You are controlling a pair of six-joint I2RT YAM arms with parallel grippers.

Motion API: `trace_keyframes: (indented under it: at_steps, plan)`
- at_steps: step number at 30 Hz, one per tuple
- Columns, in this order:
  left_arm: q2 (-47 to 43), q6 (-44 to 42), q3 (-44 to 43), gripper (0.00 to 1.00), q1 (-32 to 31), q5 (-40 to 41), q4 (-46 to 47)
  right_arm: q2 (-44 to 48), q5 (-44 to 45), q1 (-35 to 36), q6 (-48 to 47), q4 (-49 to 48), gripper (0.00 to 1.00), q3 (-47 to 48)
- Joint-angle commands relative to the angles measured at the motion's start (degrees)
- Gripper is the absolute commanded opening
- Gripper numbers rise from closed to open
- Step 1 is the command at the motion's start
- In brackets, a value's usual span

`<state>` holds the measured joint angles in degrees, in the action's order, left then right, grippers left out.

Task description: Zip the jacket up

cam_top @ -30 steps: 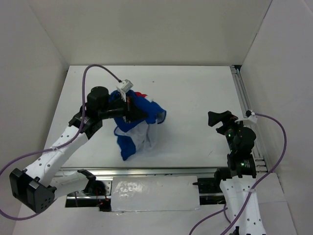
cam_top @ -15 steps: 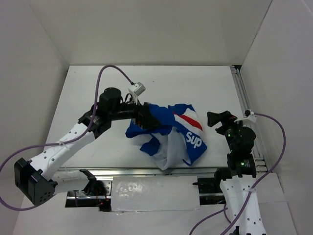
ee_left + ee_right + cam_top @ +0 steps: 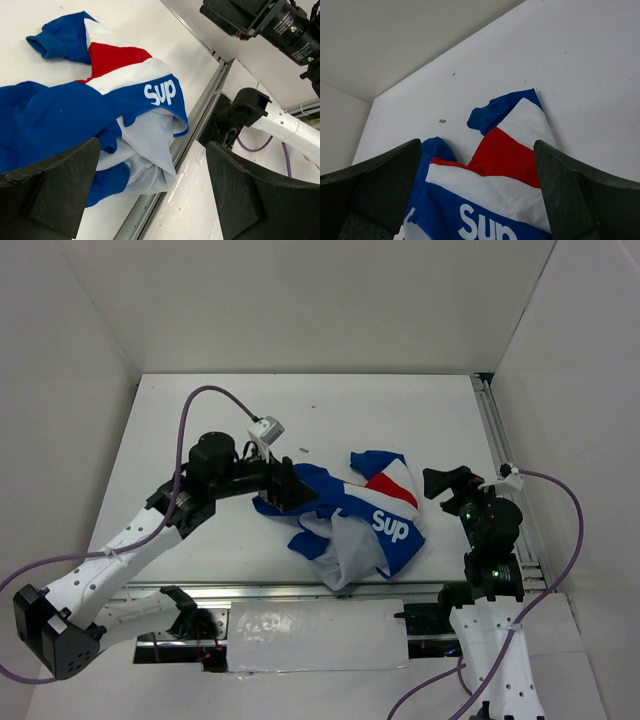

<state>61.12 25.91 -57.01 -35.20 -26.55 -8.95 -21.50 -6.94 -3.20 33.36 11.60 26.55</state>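
White table (image 3: pixel 400 410): jacket (image 3: pixel 385 527) crumpled, zipper not discernible; left tool (image 3: pixel 290 487) spread wide, right tool (image 3: pixel 443 482) likewise, both empty.

The jacket (image 3: pixel 372 523), a tight bundle held up at the left a second ago, now lies spread toward the right, its red, white and lettered panel showing. The left gripper (image 3: pixel 290 487) sits about where it was before, jaws apart over the blue fabric.
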Motion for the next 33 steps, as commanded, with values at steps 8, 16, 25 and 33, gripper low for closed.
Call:
trace_keyframes:
  at_steps: [8,16,25,33]
  plan:
    - [-4.9,1.7,4.3,0.99,-0.4,2.0,1.3,0.7,-0.4,0.4,-0.8,-1.7,1.00,0.6]
    - [-8.1,2.8,7.4,0.99,-0.5,5.0,-0.4,0.1,-0.7,0.4,-0.6,-1.8,1.00,0.6]
    - [-11.9,3.7,10.9,0.99,-0.5,6.3,-2.1,-0.1,-0.8,0.4,-0.1,-2.0,1.00,0.4]
    - [-15.2,3.7,15.1,0.99,-0.5,6.9,-3.7,-1.2,-0.1,0.5,0.4,-2.4,1.00,0.2]
